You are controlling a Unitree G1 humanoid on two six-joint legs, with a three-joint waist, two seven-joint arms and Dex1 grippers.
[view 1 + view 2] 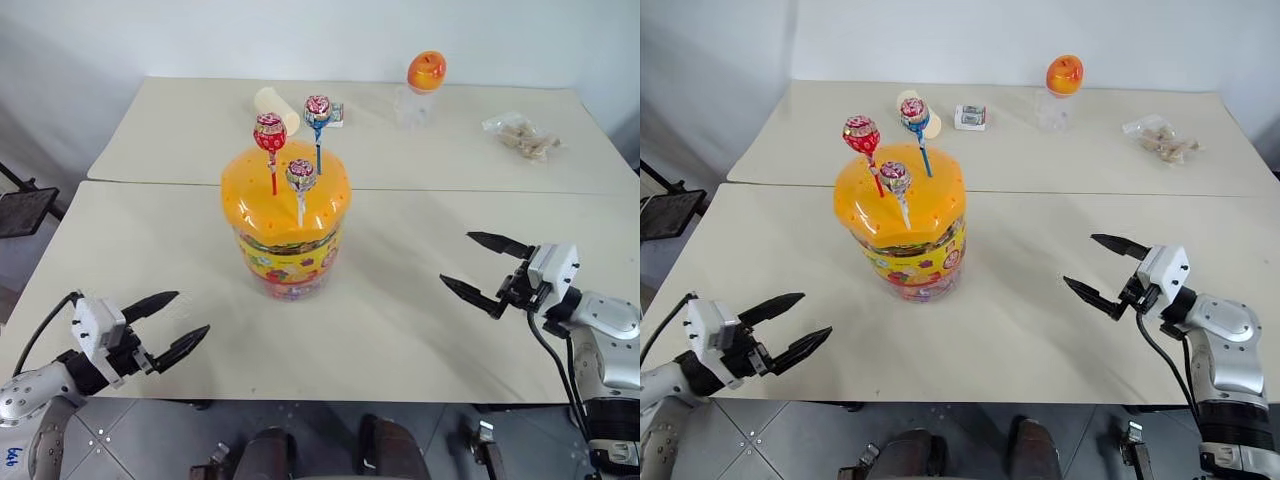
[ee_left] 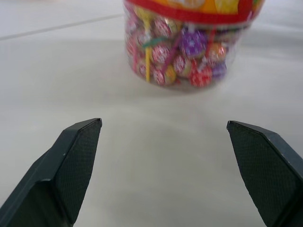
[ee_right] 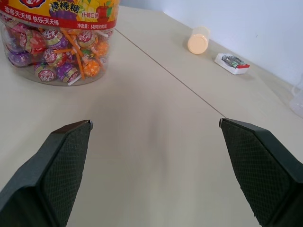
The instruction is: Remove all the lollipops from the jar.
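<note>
The jar [image 1: 288,250] stands in the middle of the near table, a clear tub with a yellow-red label and an orange domed lid [image 1: 285,195]. Three lollipops stand upright in the lid's holes: one on a red stick [image 1: 269,133], one on a blue stick [image 1: 317,108], one on a white stick [image 1: 300,175]. My left gripper [image 1: 168,323] hovers open at the table's front left edge, well short of the jar. My right gripper [image 1: 484,268] is open to the jar's right, pointing toward it. Both wrist views show the jar's base [image 2: 182,56] [image 3: 57,52] full of wrapped candies.
On the far table lie a small clear bottle with an orange top [image 1: 424,85], a cream cylinder [image 1: 274,106], a small white packet [image 1: 336,114] and a clear bag of snacks [image 1: 520,135]. A seam runs between the two tables.
</note>
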